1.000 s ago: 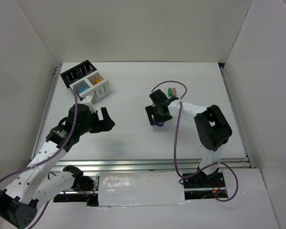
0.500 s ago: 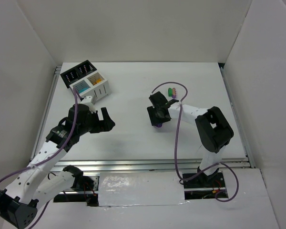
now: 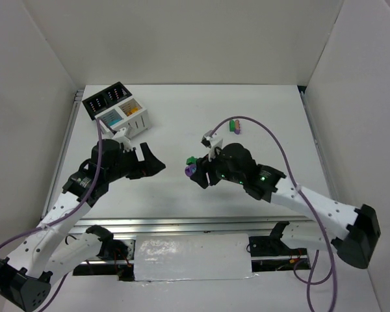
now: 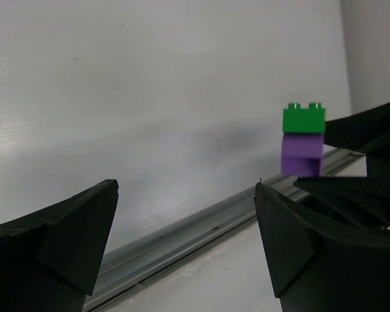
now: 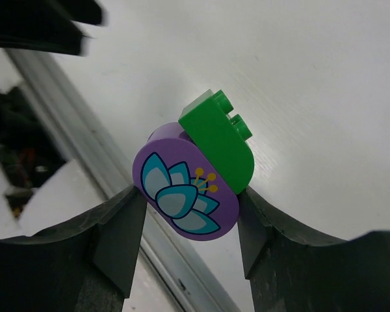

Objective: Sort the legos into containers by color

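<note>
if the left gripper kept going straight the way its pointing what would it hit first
Probably the green-on-purple lego stack pinched in the right gripper, just ahead of the open left gripper but slightly off-centre; it might slip past.

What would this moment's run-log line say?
right gripper: shut on purple lego, green lego stacked on it | left gripper: open, empty | containers: far-left corner

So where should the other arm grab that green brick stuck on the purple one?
Grip the green brick across its flat sides, probably coming level from the left gripper: it stands clear of the right gripper clamping the purple brick.
</note>
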Tool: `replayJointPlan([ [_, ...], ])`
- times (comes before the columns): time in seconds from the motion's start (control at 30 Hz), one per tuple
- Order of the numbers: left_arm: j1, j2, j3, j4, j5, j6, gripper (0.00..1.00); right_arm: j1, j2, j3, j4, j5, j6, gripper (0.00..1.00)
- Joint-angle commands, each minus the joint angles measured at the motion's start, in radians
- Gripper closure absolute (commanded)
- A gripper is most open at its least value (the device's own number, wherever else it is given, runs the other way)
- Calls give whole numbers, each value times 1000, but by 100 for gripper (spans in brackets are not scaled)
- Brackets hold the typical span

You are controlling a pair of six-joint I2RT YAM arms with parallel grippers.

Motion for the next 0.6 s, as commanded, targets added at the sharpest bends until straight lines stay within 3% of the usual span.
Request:
replayJointPlan([
  [0.0,-6,-1,49,126,154,-101,3,57,-120,-12,115,-133,-13,92],
  [0.27,-17,-4,36,281,314,-226,4,166,-108,84,73,-116,-32,91],
  [0.57,-46,14,19,341,380,-241,6,251,-25,164,49,-32,-64,91],
])
